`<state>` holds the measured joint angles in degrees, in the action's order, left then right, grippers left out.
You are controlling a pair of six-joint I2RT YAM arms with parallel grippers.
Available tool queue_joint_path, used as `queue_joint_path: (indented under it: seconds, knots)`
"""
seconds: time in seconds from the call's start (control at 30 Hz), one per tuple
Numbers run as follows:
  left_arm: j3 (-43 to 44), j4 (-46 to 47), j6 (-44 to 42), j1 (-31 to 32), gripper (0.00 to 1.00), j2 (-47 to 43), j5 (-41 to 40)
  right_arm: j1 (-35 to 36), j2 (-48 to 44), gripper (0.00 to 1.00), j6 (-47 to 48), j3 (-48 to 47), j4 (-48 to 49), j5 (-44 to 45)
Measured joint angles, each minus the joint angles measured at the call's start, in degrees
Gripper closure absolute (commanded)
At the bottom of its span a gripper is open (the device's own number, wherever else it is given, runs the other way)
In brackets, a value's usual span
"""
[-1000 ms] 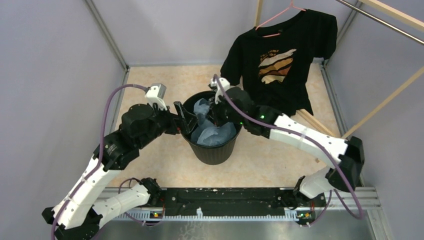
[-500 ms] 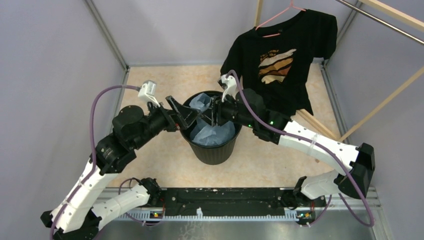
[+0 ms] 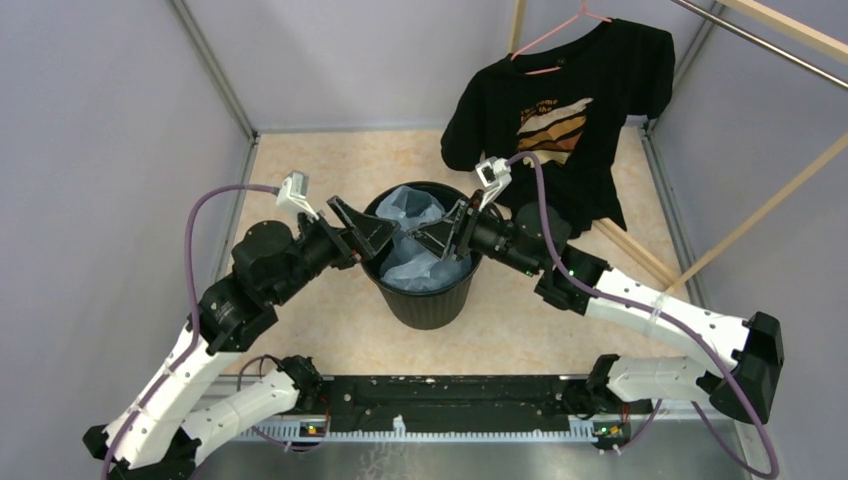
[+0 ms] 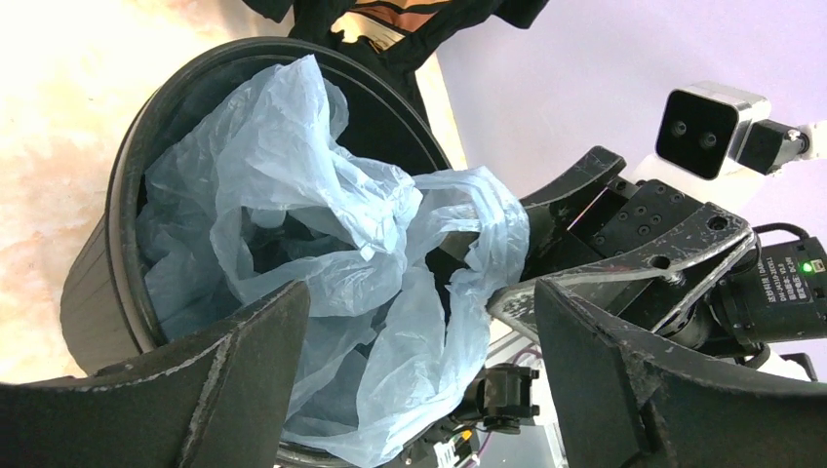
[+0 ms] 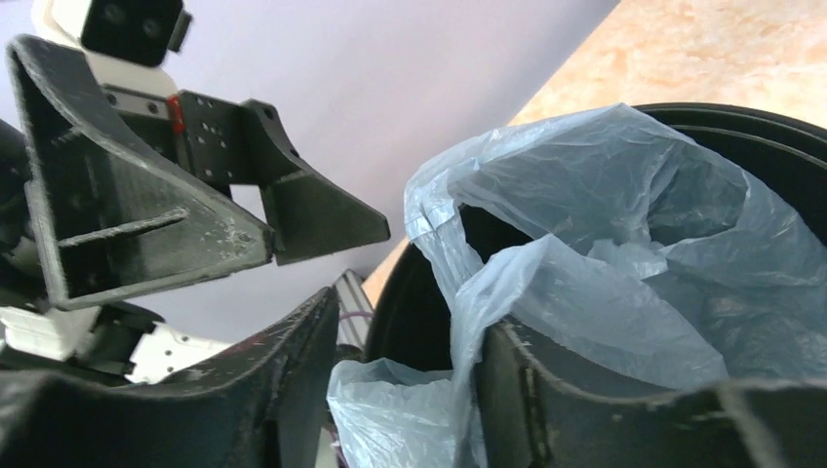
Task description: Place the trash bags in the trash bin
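The floor of the cell is a beige, marbled surface (image 3: 330, 160) closed in by pale lavender walls (image 3: 100, 150), with wooden bars (image 3: 770, 200) leaning behind and to the right of the trash bin (image 3: 425, 300). The bin stands near the middle of that surface.

Counted: one bin, one trash bag (image 3: 420, 262), one black T-shirt (image 3: 560, 110) on one pink hanger (image 3: 548, 38), and two arms.

The T-shirt hangs behind the bin and to its right, its hem close to the far rim. The pale-blue bag is inside the bin, crumpled and puffed up, with its wrinkled top rising above the rim (the bottom of the bin is hidden by the film).

The left gripper (image 4: 414, 297) sits at the bin's left rim with its fingers spread wide and nothing held between them. The right gripper (image 5: 408, 317) reaches over the bin's right rim, its fingers also parted. A fold of the bag lies in the gap and drapes against one finger (image 5: 546, 390), but the jaws are not pressed together on it.
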<state>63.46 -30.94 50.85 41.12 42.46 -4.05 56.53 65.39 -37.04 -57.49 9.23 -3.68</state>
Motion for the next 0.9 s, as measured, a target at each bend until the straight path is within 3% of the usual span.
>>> queue_joint_path:
  seconds: [0.23,0.57,0.9]
  knots:
    - [-1.9,3.0,2.0,0.0,0.16,1.1,0.3,-0.1,-0.2,0.81,-1.6,0.8,2.4,0.0]
    - [0.3,2.5,0.2,-0.1,0.31,9.8,-2.0,-0.3,-0.4,0.86,-1.7,0.9,2.8,-0.4]
    - [3.4,0.4,-6.2,-0.1,0.92,11.8,-6.9,-3.7,-1.2,0.88,0.4,0.8,0.2,-1.6]
